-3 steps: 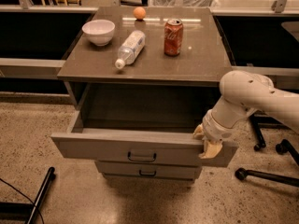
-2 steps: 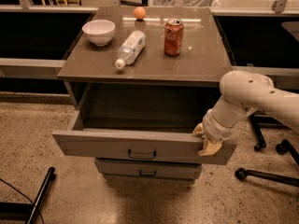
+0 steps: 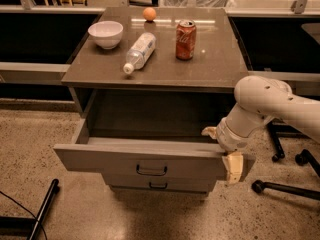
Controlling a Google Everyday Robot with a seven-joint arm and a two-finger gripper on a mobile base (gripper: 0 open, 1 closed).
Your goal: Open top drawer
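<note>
The top drawer of the gray cabinet is pulled far out, its plain gray inside showing. A small black loop handle sits at the middle of its front. My gripper is at the drawer's right front corner. One pale finger hangs down over the outer front face and the other sits just inside the rim, so the front panel lies between them. My white arm comes in from the right.
On the cabinet top are a white bowl, a plastic bottle lying on its side, a red soda can and an orange ball. A lower drawer stays shut. Chair legs stand right; a black bar lies lower left.
The drawer is about where it was, and my gripper has opened at its right front corner.
</note>
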